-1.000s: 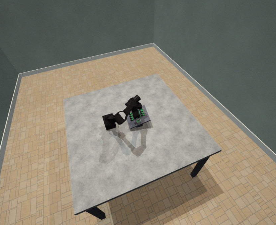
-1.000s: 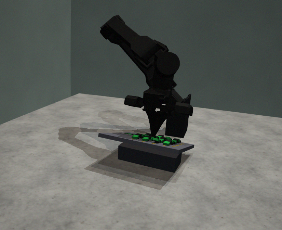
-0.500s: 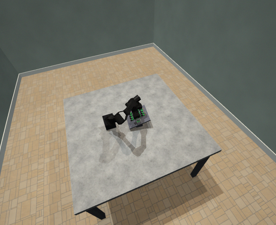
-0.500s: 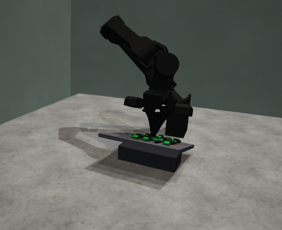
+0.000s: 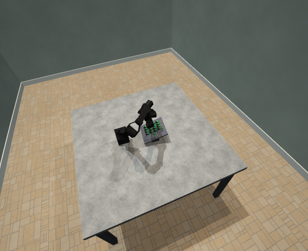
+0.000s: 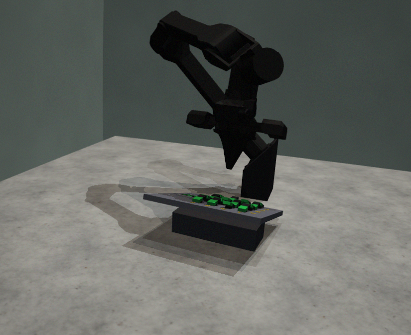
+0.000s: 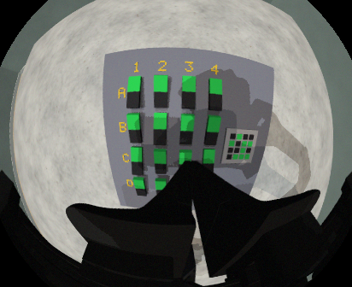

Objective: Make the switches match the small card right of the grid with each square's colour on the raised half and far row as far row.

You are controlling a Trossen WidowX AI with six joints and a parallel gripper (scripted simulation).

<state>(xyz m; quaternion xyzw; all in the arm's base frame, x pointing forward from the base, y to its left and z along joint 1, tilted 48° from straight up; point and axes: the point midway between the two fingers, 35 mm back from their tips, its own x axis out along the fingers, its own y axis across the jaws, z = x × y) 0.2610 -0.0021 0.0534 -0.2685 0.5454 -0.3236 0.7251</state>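
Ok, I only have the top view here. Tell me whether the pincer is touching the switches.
Observer: No. In the exterior view the shut, empty pincer hangs above the switches, with a visible gap over the panel.
Operator: Give me what the wrist view shows of the grid.
Observer: Yellow labels: 1 to 4 along the far edge, A to D down the left side. The pincer hides row D in columns 3 and 4.
Operator: Locate the card.
Observer: The card lies on the panel to the right of column 4, level with rows B and C.
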